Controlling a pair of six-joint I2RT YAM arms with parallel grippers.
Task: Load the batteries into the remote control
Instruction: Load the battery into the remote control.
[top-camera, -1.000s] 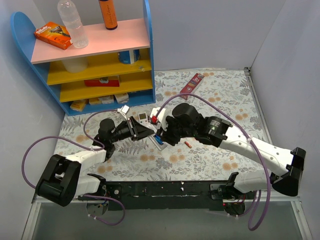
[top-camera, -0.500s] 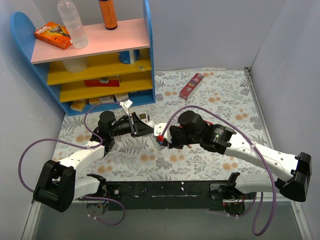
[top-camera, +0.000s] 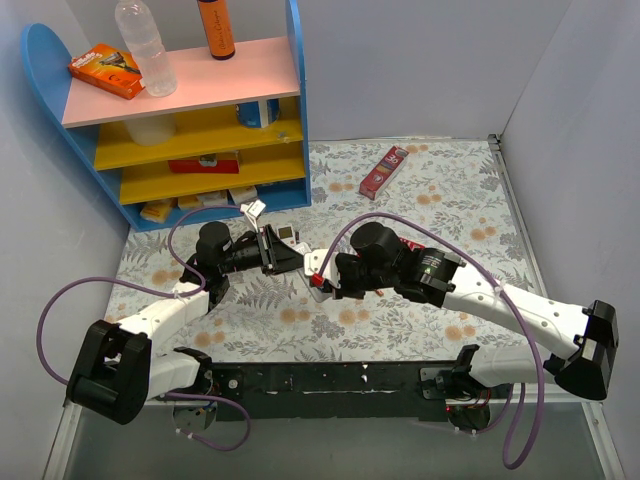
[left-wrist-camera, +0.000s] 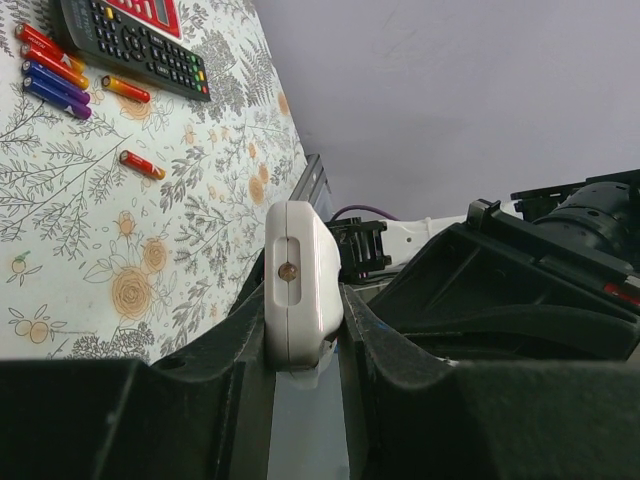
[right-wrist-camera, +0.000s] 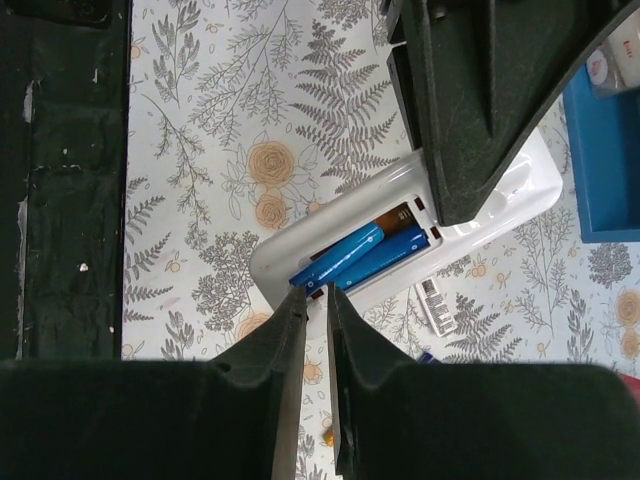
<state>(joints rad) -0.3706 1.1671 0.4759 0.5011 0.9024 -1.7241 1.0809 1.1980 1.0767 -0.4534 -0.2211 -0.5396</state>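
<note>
My left gripper (left-wrist-camera: 300, 340) is shut on the white remote control (left-wrist-camera: 300, 280) and holds it roughly flat above the table. From above, the remote (top-camera: 288, 237) slants between both arms, with the left gripper (top-camera: 275, 255) beside it. Its battery bay faces the right wrist camera, holding two blue batteries (right-wrist-camera: 345, 255); the upper one lies tilted. My right gripper (right-wrist-camera: 317, 295) has its tips at that battery's near end, jaws a narrow gap apart with nothing between them. Loose red and blue batteries (left-wrist-camera: 50, 65) lie on the cloth.
A black remote (left-wrist-camera: 130, 40) lies next to the loose cells, and one red cell (left-wrist-camera: 140, 163) lies apart. A blue shelf unit (top-camera: 200, 120) stands at the back left and a red box (top-camera: 384, 170) at the back. The table's black front edge (right-wrist-camera: 60, 180) is close.
The right gripper's jaws have narrowed and its tips have come down to the remote's open bay. The left arm drew the remote slightly left early on, then held still.
</note>
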